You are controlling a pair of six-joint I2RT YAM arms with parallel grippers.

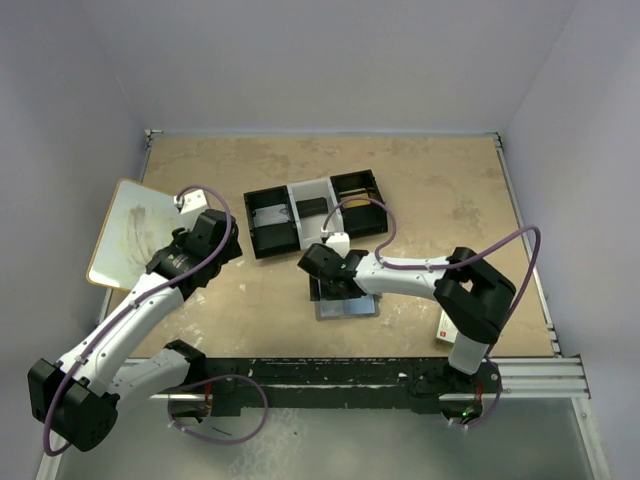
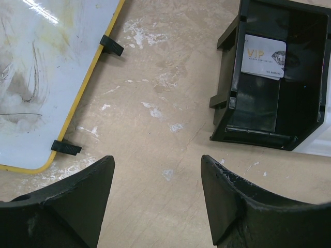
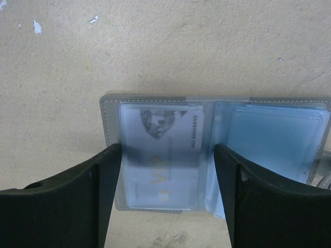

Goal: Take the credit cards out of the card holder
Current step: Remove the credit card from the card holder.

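Grey holder point(image 3: 209, 124) lies open, flat on table point(image 1: 450, 200), mid near edge; card point(image 3: 165, 134) in one sleeve. Right gripper point(image 3: 168, 155) wide open above it, gripping nothing. Left gripper point(image 2: 155, 165) part open, empty, beside tray point(image 2: 269, 103).

Table point(image 1: 450, 200) is a mottled tan with whitish scuffs all over. The tray point(image 1: 268, 246) is black on both outer sections and white in the middle one. The loose card point(image 2: 262, 56) in its left section is white with gold VIP lettering and a grey diamond print.

Left of the tray, the board point(image 1: 130, 235) is white with grey smears, a yellow rim and black clips point(image 2: 111, 45).

In front of the tray, the card holder point(image 3: 108, 124) is grey with pale stitching, and its clear sleeves point(image 3: 274, 139) are tinted light blue. The sleeved card point(image 3: 165, 129) is silvery white with the same diamond print and gold letters.

Left gripper point(image 2: 158, 170) and right gripper point(image 3: 168, 155) are both black. The arms point(image 1: 400, 272) are white with black joints and purple cables point(image 1: 520, 250). The box point(image 1: 446, 328), front-right of the tray, is white and red.
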